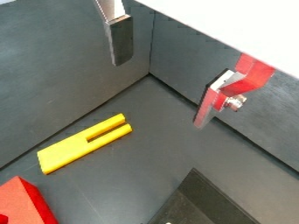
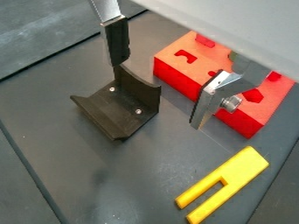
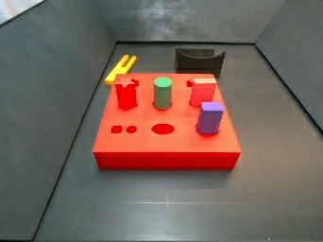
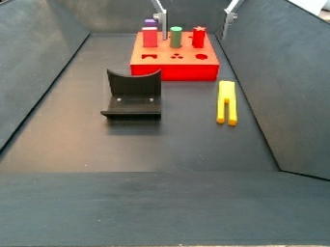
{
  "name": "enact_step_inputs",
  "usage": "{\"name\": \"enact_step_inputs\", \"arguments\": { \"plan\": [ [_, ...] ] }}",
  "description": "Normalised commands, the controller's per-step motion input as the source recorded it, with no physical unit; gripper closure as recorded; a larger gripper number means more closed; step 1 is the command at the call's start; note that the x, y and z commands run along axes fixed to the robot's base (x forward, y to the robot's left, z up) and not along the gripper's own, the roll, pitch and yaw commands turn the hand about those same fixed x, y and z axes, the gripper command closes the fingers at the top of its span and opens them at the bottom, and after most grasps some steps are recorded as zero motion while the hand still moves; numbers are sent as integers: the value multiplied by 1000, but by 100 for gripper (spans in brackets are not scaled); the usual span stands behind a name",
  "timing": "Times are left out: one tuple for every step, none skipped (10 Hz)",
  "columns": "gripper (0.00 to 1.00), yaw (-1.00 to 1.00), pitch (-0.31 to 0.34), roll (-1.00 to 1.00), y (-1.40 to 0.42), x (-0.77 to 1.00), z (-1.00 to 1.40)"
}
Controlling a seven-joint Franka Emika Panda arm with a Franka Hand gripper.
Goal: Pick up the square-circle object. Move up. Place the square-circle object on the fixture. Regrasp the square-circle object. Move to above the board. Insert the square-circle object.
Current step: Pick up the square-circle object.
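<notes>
Gripper (image 2: 163, 80) hangs above the floor with its two silver fingers (image 1: 121, 35) spread wide and nothing between them; you can check this in both wrist views. The yellow two-pronged piece (image 4: 227, 101) lies flat on the dark floor, just right of the red board (image 4: 187, 67) and apart from it in a side view. The black fixture (image 4: 133, 95) stands left of the piece, its curved recess bare. On the board (image 3: 165, 138) you have a red notched peg (image 3: 127, 95), a green cylinder (image 3: 161, 93) and a purple block (image 3: 211, 117) standing upright, with open holes (image 3: 163, 129) nearer the front edge.
</notes>
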Motion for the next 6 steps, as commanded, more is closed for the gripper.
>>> {"name": "enact_step_inputs", "arguments": {
  "plan": [
    [0, -257, -176, -116, 37, -549, -803],
    [0, -483, 0, -84, 49, -571, -1000],
    [0, -463, 0, -116, 0, -540, -1000],
    [0, -526, 0, -139, 0, -614, -966],
    [0, -471, -9, -187, 57, -663, -874],
    [0, -243, -34, -201, 229, -449, -829]
  ]
}}
